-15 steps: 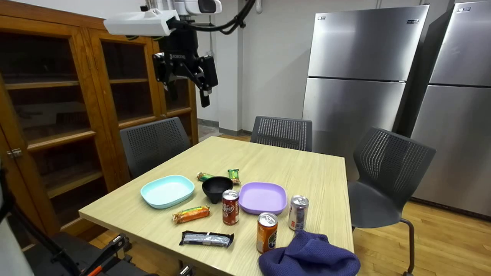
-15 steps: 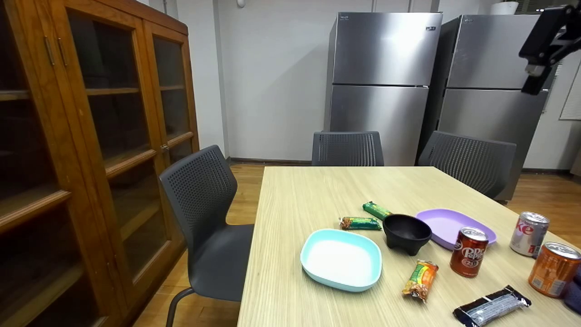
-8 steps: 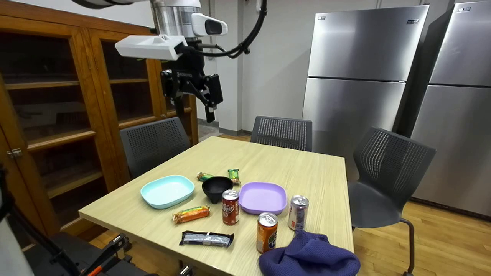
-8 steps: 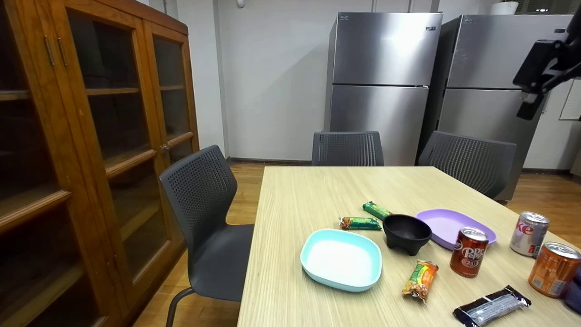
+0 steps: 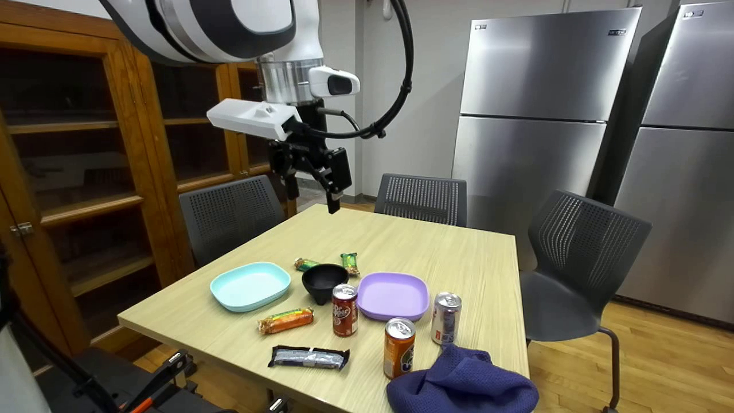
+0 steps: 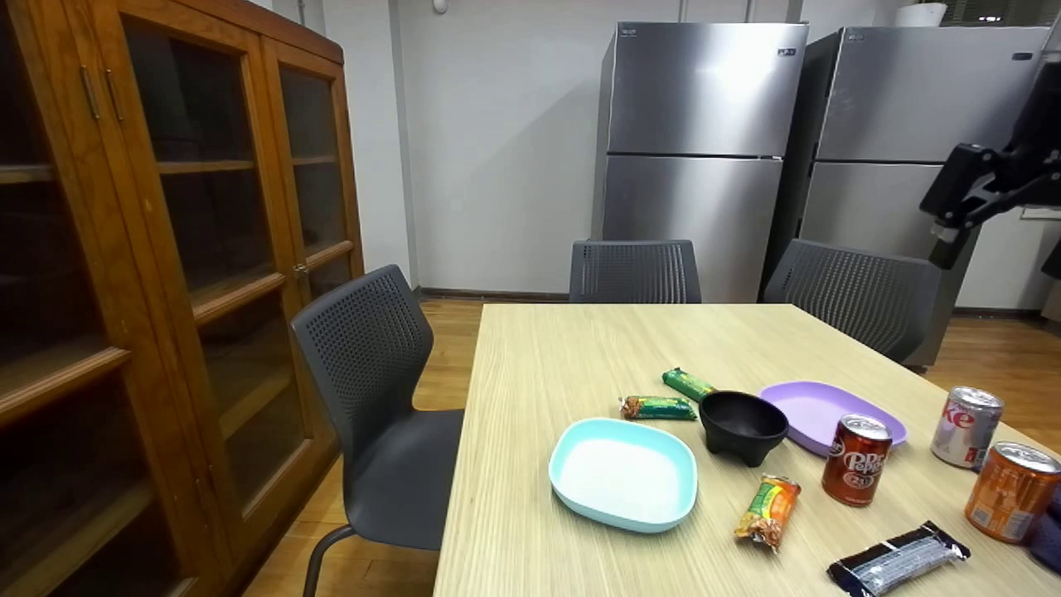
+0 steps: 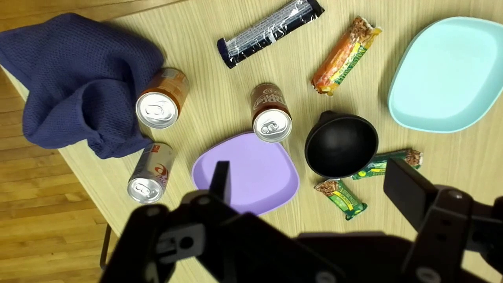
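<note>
Aloft, the gripper (image 5: 313, 197) gapes; black bowl (image 7: 341, 147) well below.

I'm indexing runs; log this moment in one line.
gripper: open, holding nothing; position: above table; black bowl: beside purple plate; Dr Pepper can: upright

Wooden cabinet (image 6: 166, 315), steel refrigerators (image 6: 692, 220), gray chairs (image 6: 365, 356)

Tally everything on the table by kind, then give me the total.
Cans: 3 (red can, orange can, silver can)
Snack bars: 4 (green bar, second green bar, orange bar, black-and-silver bar)
Plates: 2 (turquoise plate, purple plate)
Bowls: 1 (black bowl)
Cloths: 1 (blue cloth)
Total: 11
</note>
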